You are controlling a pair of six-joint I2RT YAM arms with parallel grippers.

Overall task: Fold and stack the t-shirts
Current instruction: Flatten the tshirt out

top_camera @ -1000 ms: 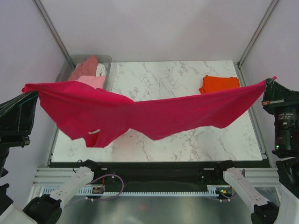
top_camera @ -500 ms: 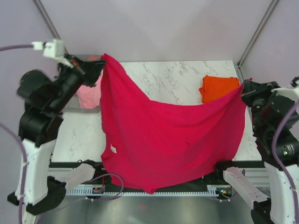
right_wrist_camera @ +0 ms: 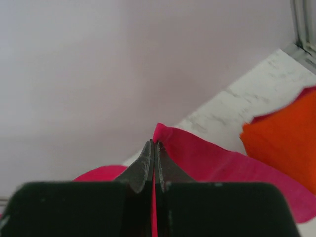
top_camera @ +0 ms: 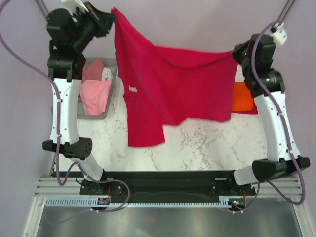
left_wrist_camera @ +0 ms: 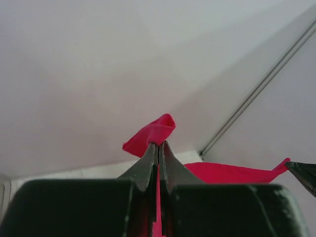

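Note:
The crimson t-shirt hangs spread in the air above the far half of the marble table, held by two corners. My left gripper is shut on its upper left corner, high at the back left; the cloth shows in the left wrist view, pinched in my left gripper. My right gripper is shut on the upper right corner; the cloth shows pinched in my right gripper. A folded orange t-shirt lies at the right, partly hidden behind the right arm, and shows in the right wrist view.
A clear grey bin at the back left holds pink, salmon and white t-shirts. The marble table shows below the hanging shirt. Both arms stand raised at the table's sides. Metal frame posts rise at the back corners.
Both arms have swung down and toward the back, carrying the crimson shirt from over the near edge to hang high over the far half of the table.

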